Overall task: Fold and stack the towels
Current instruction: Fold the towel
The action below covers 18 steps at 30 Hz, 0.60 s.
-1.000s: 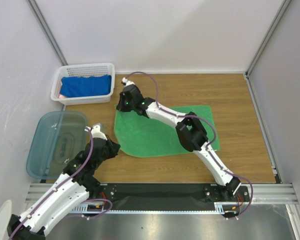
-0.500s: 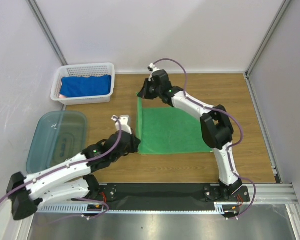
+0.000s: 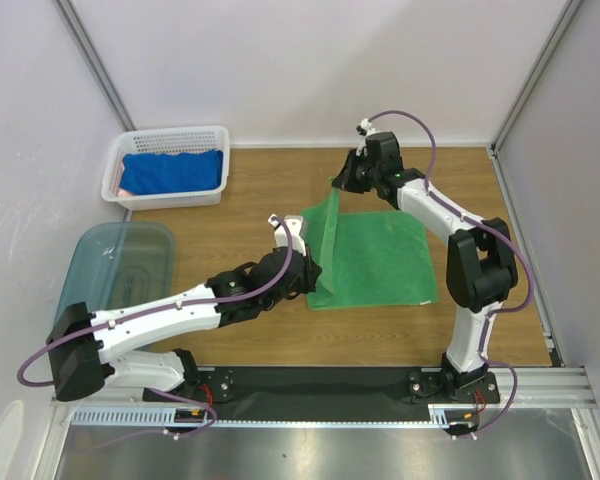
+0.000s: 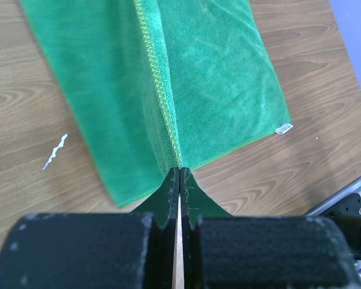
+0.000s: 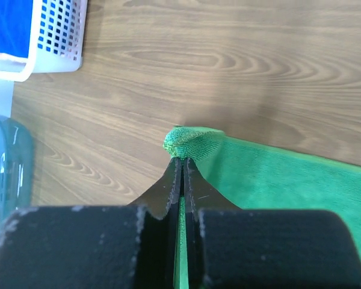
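- At far left, the blue towel (image 3: 172, 171) lies in the white basket (image 3: 170, 133), not yet folded into any stack, we judge. The teal tub (image 3: 115, 285) sits nearer our bases.
- Our left gripper (image 3: 306, 278) has its jaws closed tight on the hem at the near corner of the green towel (image 3: 380, 262), lifting that edge off the wooden table (image 3: 270, 190).
- The green towel lies mid-table. Its left edge stands up as a taut ridge between both grippers, placed so that we can carry it over the flat half; we judge a fold is in hand.
- Our right gripper (image 3: 342, 182) holds the far corner, jaws clamped on a bunched tip of cloth.
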{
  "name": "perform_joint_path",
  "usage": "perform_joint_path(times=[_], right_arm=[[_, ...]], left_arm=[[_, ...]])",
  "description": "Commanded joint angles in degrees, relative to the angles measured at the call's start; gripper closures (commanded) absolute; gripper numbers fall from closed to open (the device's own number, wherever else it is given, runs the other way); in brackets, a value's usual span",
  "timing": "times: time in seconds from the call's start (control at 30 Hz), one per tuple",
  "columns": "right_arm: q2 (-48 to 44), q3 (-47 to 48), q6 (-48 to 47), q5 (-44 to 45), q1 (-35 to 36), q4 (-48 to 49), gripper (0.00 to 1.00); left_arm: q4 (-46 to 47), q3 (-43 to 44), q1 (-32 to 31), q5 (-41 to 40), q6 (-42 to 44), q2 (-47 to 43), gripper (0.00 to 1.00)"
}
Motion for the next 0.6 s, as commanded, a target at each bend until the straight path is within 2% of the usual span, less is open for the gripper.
perform_joint_path(times=[0.0,0.13,0.23,0.37,0.4,0.5,0.57], right_arm=[[-3.8,0.6,-3.4,0.6,0.4,-0.5,1.0],[-0.7,5.7,-2.2,0.5,3.0,-2.9,1.0],[3.5,13.0,-1.5,1.1,7.2,-4.3,1.0],[12.7,27.2,-0.4,2.7,13.5,-8.8,1.0],[16.9,34.2,-0.2,3.3,15.9,-9.9,1.0],[25.5,47.9,1.8,4.8,20.0,-13.1,1.0],[28.8,53.0,5.1,5.6,21.3,-12.9,1.0]], left_arm=[[2.4,2.3,-0.5,-2.4,-1.2,-2.2,1.0],[-1.1,1.2,-0.2,-5.5,-2.6,-7.3,1.0],[-6.6,0.1,1.0,-7.1,-4.8,-11.9,1.0],[-15.1,-2.8,6.3,-8.0,-8.1,-19.8,1.0],[-18.1,-3.3,7.6,-8.2,-8.7,-23.4,1.0],[-23.3,-4.4,12.2,-9.3,-7.9,-30.8,1.0],[-27.5,-4.6,14.9,-11.2,-6.6,-33.9,1.0]])
